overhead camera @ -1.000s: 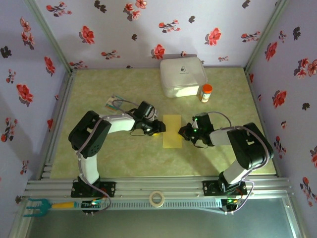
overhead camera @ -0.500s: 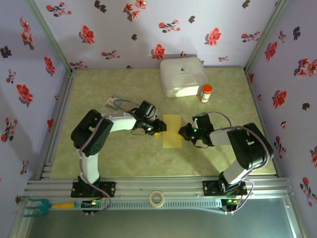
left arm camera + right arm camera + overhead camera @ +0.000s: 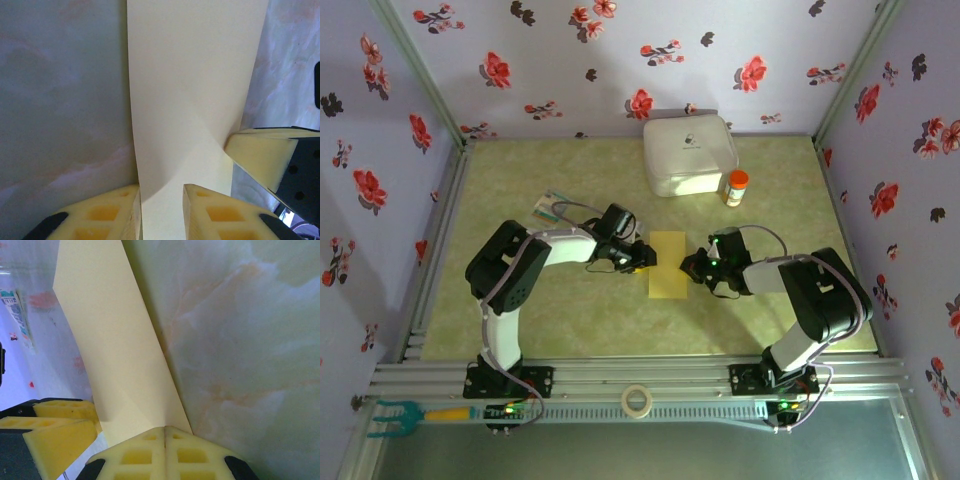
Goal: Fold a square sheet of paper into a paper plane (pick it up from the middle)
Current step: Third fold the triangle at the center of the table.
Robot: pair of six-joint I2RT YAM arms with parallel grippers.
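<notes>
1. Left wrist view: the left gripper [image 3: 161, 195] has its pads a little apart. The sheet of paper [image 3: 195, 75] runs up through the gap between them. It looks like no pinch yet.
2. Right wrist view: the right gripper [image 3: 165, 434] has its pads pressed together, and the paper's edge runs into the seam. You can read that as a pinch on that edge.
3. The paper lies between the two grippers and looks folded to a narrow rectangle. A soft diagonal bend fans out just ahead of the left pads. The far end reaches away from both grippers over the table [image 3: 520, 180].
4. Risk: if you close the left pads off the intended line, the crease sets crooked and the plane's centre ridge goes skew.
5. Risk: both grippers work one thin sheet close together. Pull them apart or twist either one, and the paper may tear or buckle at the right pinch.
6. Risk: the right pinch seems to hold only a sliver of edge, so a tug from the left side could slip it free.
7. Well beyond the grippers sit the white box [image 3: 688, 155] and the bottle [image 3: 737, 187]. Neither should get in your way.
</notes>
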